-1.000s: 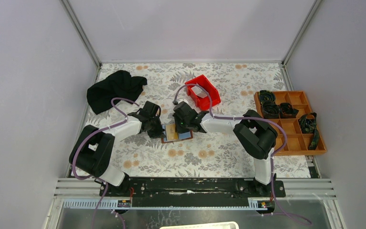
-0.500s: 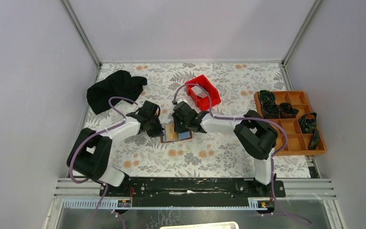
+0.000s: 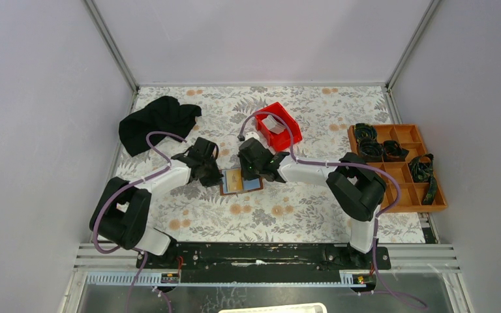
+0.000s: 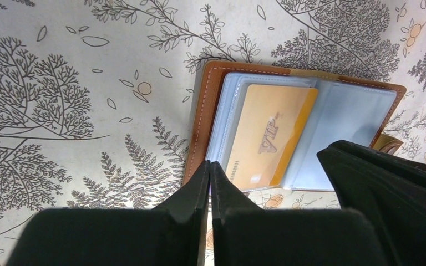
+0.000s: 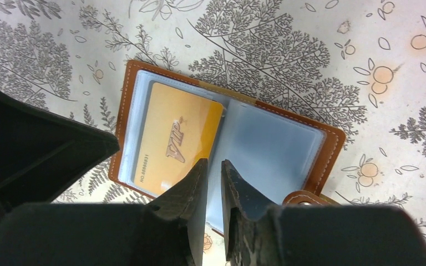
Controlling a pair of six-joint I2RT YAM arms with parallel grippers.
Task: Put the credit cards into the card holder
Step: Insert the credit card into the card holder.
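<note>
The card holder [image 3: 256, 185] lies open and flat on the floral table, a brown leather wallet [image 4: 199, 122] with clear sleeves. A yellow credit card [image 4: 269, 138] marked VIP sits in its left sleeve [image 5: 175, 136]; the right sleeve [image 5: 272, 147] looks pale blue and bare. My left gripper [image 4: 210, 162] hovers at the holder's left edge [image 3: 216, 175], jaws nearly touching, nothing between them. My right gripper [image 5: 214, 160] hangs over the holder's middle fold [image 3: 248, 173], jaws a narrow gap apart and holding nothing. A pale flat card [image 3: 271, 122] lies in the red bin.
The red bin [image 3: 287, 134] stands just behind the right gripper. A black cloth [image 3: 156, 120] lies at the back left. An orange compartment tray [image 3: 442, 207] with black items sits at the right edge.
The right gripper's jaws have parted a little and its wrist has drawn slightly toward the back. The left gripper has shifted slightly. The holder stays put.
</note>
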